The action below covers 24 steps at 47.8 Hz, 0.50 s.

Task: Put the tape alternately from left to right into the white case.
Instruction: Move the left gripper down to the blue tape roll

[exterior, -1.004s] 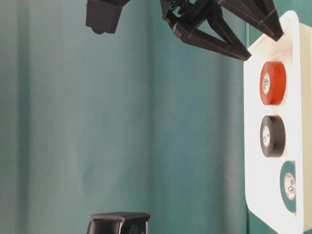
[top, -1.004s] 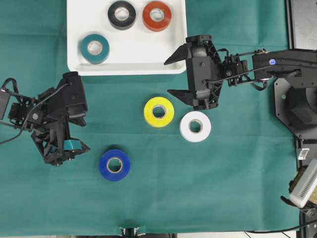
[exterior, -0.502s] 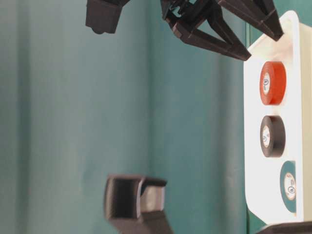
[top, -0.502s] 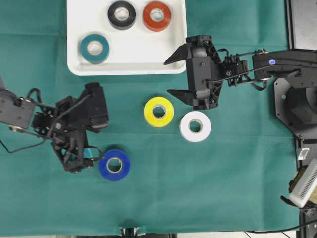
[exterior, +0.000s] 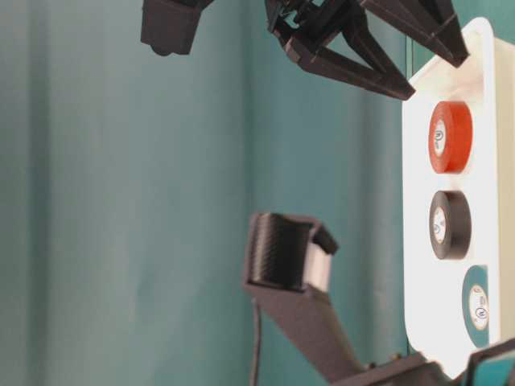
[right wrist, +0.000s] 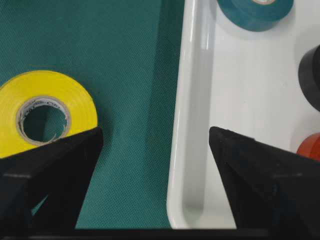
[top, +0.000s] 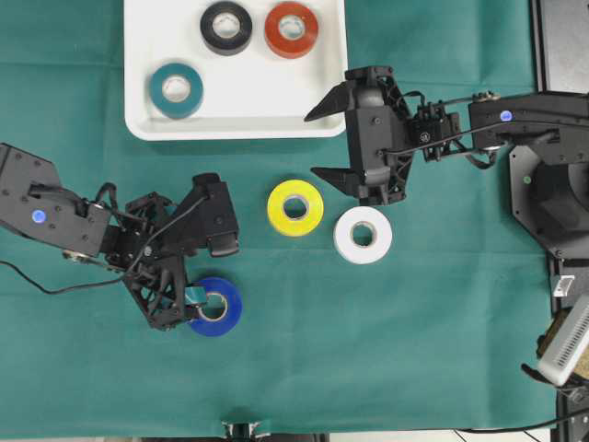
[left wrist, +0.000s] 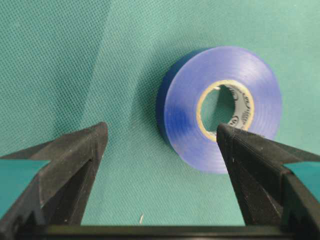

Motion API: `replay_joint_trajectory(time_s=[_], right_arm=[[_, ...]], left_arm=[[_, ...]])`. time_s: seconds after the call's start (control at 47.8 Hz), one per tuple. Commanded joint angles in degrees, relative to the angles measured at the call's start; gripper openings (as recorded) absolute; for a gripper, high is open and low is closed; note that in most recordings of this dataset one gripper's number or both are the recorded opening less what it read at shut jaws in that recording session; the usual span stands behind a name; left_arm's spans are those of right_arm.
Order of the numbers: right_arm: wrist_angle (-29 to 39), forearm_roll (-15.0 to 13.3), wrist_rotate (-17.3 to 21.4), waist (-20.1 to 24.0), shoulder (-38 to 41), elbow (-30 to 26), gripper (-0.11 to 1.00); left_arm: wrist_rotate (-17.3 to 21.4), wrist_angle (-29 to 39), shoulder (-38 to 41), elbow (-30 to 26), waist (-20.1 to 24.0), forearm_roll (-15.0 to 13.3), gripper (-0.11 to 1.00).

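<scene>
Green cloth (top: 414, 350) bears blue tape (left wrist: 220, 107), core print unreadable.

We see bare green cloth (top: 386, 350) all around the blue tape roll (top: 214, 307), which the left gripper (top: 200, 280) crowds. The yellow roll (top: 295, 208) and white roll (top: 363, 235) nearly touch, and the right gripper (top: 328, 141) overhangs the shallow white plastic tray's (top: 241, 101) corner.

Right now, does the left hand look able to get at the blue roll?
Probably yes. The left hand is open, with the blue roll lying flat on the cloth partly between its fingers, and nothing else nearby blocks it.
</scene>
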Motion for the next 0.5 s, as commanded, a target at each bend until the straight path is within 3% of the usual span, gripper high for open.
replay_joint_trajectory(time_s=[0.0, 0.481], right_arm=[[-0.2, 0.1, 0.0, 0.3, -0.4, -0.4, 0.78], [-0.2, 0.1, 0.1, 0.4, -0.4, -0.4, 0.78]], left_arm=[[0.0, -0.2, -0.2, -1.8, -0.1, 0.0, 0.96], [0.0, -0.1, 3.2, -3.3, -0.2, 0.0, 0.96]])
